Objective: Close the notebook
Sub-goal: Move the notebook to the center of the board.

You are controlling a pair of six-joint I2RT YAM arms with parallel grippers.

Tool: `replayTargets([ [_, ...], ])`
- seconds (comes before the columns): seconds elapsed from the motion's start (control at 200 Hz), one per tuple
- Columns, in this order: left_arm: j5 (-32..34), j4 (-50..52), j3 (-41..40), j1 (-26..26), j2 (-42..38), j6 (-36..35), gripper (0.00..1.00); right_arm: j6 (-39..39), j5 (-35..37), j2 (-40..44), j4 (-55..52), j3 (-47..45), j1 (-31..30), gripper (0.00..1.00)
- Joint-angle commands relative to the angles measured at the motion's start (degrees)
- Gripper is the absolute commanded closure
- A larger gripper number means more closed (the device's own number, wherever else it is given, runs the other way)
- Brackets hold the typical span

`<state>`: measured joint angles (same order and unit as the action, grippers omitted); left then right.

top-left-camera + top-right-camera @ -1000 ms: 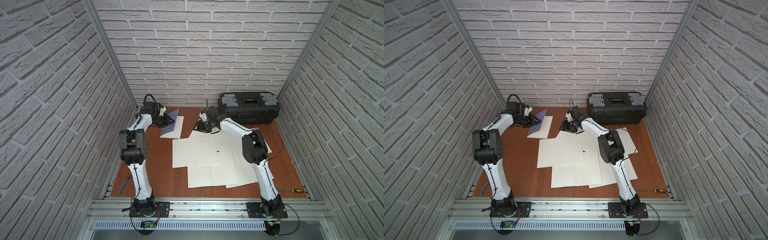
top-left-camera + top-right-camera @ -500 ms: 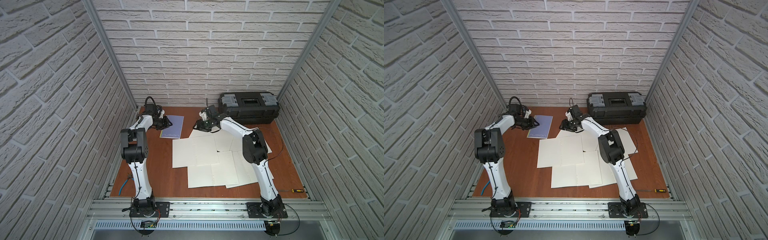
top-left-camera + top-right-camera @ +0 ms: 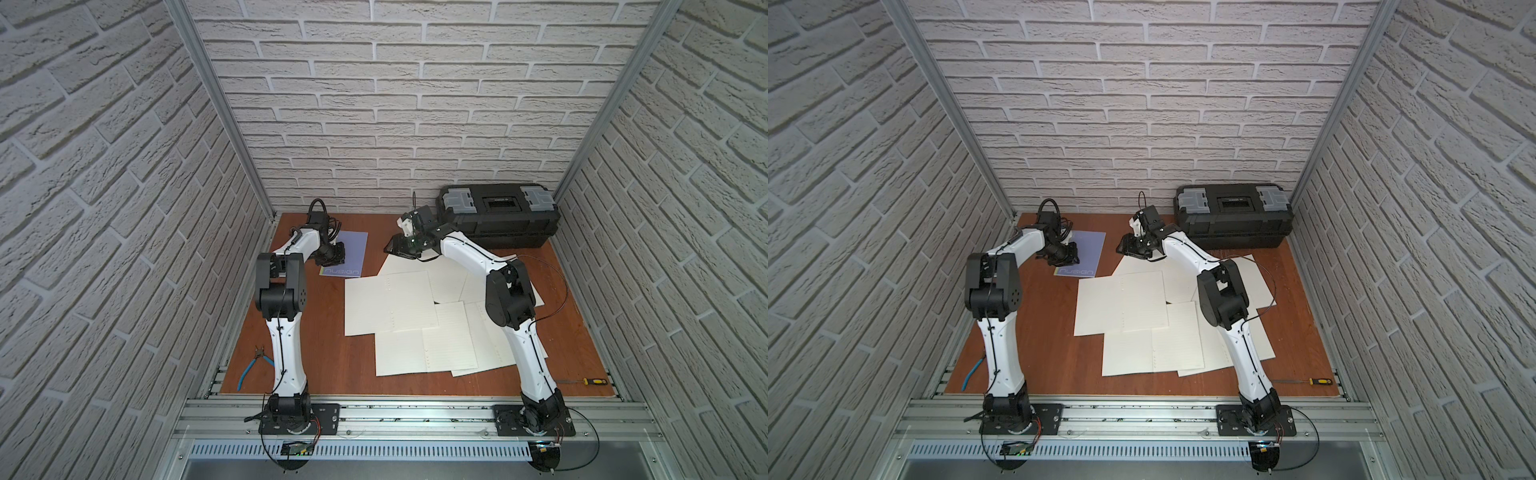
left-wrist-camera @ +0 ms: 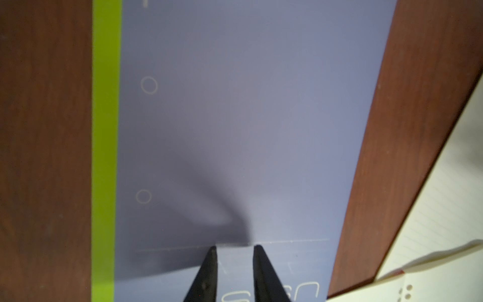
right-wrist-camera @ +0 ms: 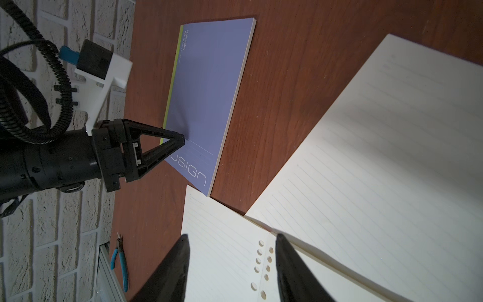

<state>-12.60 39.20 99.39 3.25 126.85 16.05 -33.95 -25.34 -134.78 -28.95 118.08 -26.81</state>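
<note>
**Notebook closed flat, left gripper resting on its cover**

A second ago the cover of the notebook [image 3: 352, 249] was raised at a slant. It is now laid flat and the book is shut. The left gripper [image 5: 181, 138], then at the lifted cover, is now set with its tips on the flat cover. Its jaws are parted only slightly, the cover is seen in the gap, and nothing is gripped. The right gripper [image 5: 232, 236] is hardly changed. It is held above the loose sheets [image 3: 390, 303], with its jaws moderately apart and empty.

The notebook is placed at the back left of the tabletop [image 3: 316, 353], left of the sheets, with its near corner close against a sheet's corner. Its long axis is run from the front rail towards the back wall, leaning slightly. The green spine strip is turned to the left arm's side, and the lettered end is pointed to the front.

Part of the sheets is hidden under the right arm. In both top views the spine side of the notebook is covered by the left wrist. In the left wrist view the book is cut off by the frame and its lettering is blurred. The blue-handled pliers [image 3: 251, 368] are partly screened by the left arm.
</note>
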Motion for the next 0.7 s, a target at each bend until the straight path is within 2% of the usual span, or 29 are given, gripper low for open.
replayTargets([
  [0.0,6.0,4.45,2.44,1.05,1.95,-2.67,0.76,-0.19,-0.38,0.53,1.16,0.75,-0.38,0.47],
  [0.115,8.09,5.41,3.34,2.05,2.04,-3.13,0.75,0.28,-0.03,0.87,0.9,0.48,-0.35,0.47],
  [0.34,11.85,6.4,5.51,5.24,0.85,-2.5,0.6,0.56,0.62,2.5,0.82,-1.13,0.68,0.47],
  [0.695,12.22,9.38,12.92,9.27,3.83,-0.41,0.51,0.98,1.64,8.7,2.04,-9.47,4.93,0.47],
])
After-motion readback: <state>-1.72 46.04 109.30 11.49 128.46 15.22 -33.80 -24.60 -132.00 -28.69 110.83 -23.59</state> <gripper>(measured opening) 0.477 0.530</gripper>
